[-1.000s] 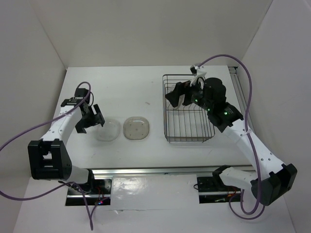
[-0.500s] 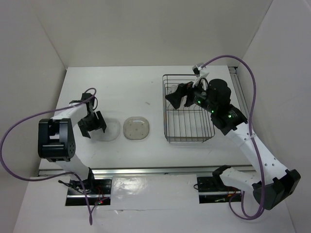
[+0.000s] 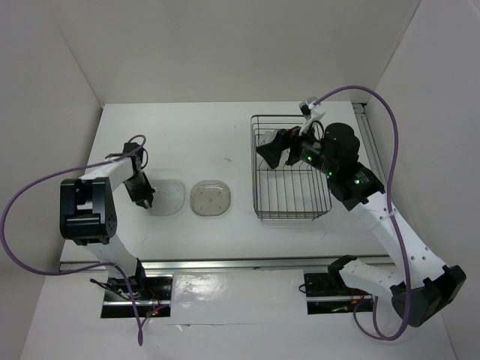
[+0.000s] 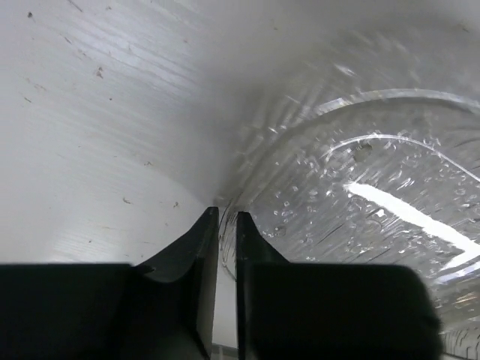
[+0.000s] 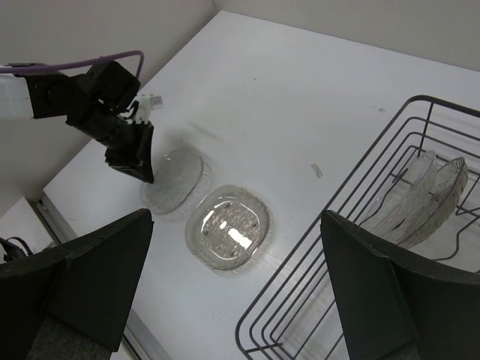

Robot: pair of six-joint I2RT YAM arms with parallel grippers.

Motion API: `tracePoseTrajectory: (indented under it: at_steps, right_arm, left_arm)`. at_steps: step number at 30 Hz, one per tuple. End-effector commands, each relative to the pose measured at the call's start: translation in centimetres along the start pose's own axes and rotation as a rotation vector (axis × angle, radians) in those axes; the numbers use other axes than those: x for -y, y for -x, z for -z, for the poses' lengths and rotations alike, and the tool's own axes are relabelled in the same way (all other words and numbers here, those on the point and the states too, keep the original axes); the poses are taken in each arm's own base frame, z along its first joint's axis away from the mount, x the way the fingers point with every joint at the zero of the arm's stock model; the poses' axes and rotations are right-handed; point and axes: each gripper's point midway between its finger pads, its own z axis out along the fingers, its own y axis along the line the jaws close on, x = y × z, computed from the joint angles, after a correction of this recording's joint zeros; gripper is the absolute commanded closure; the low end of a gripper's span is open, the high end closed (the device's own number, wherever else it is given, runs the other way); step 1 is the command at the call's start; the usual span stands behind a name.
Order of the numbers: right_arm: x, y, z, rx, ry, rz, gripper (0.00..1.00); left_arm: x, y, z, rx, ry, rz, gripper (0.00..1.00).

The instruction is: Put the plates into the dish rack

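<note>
your left tool (image 3: 142,196) is pinched narrow on the left rim of the clear plate (image 3: 171,199), which lies on the bench (image 3: 210,135) beside a tan plate (image 3: 210,199). your right tool (image 3: 276,154) hangs wide open over the rack (image 3: 292,217).

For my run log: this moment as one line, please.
left gripper: pinching rim of clear rounded-square plastic plate | right gripper: open above dark wire dish rack | greyish-tan plastic plate: on table | racked plates: two

Clear plate (image 3: 169,199) and greyish plate (image 3: 211,198) flat on desk (image 3: 202,142), side by side; two upright plates (image 5: 424,191) in dish rack (image 3: 292,215).
</note>
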Motion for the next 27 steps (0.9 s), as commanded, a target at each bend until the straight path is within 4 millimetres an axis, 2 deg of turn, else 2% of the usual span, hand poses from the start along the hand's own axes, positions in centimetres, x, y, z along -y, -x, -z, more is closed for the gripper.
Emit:
tracePoseTrajectory:
  at_steps: [1, 3, 7, 10, 13, 17, 18, 22, 23, 25, 26, 27]
  right_arm:
    - [-1.1, 2.0, 0.7, 0.078, 0.040, 0.036, 0.00]
    - [-1.1, 2.0, 0.7, 0.078, 0.040, 0.036, 0.00]
    - [-1.2, 1.7, 0.6, 0.075, 0.048, 0.036, 0.00]
    - [-1.2, 1.7, 0.6, 0.075, 0.049, 0.027, 0.00]
    - [-1.1, 1.8, 0.6, 0.077, 0.040, 0.027, 0.00]
    - [-0.6, 1.6, 0.0, 0.072, 0.026, 0.024, 0.00]
    - [-0.6, 1.6, 0.0, 0.072, 0.026, 0.024, 0.00]
    - [-1.2, 0.5, -0.8, 0.058, 0.088, 0.027, 0.00]
    - [-1.6, 1.1, -0.8, 0.079, 0.107, 0.027, 0.00]
    - [-1.5, 0.2, -1.8, 0.051, 0.121, 0.011, 0.00]
    - [-1.5, 0.0, -2.3, 0.044, 0.130, 0.010, 0.00]
    - [-1.2, -0.6, -3.0, 0.029, 0.126, -0.004, 0.00]
  left_arm:
    - [-1.7, 0.7, -0.9, 0.018, 0.087, 0.008, 0.84]
    - [-2.1, 1.6, -0.3, 0.042, 0.122, 0.029, 1.00]
    - [-1.8, 3.1, 0.4, 0.087, 0.126, 0.044, 1.00]
    - [-1.7, 3.5, 0.6, 0.097, 0.121, 0.046, 1.00]
    - [-1.0, 5.3, 1.7, 0.165, 0.088, 0.045, 1.00]
    - [0.6, 8.1, 3.7, 0.258, 0.011, 0.042, 1.00]
    - [1.4, 8.3, 4.1, 0.266, -0.034, 0.041, 1.00]
    - [4.2, 10.7, 9.5, 0.428, -0.231, 0.002, 1.00]
    - [4.5, 10.9, 11.8, 0.490, -0.284, 0.001, 1.00]
    - [5.6, 11.1, 14.7, 0.555, -0.376, -0.026, 1.00]
    - [5.7, 10.9, 17.2, 0.617, -0.426, -0.033, 1.00]
    - [5.8, 10.3, 17.9, 0.636, -0.457, -0.051, 1.00]
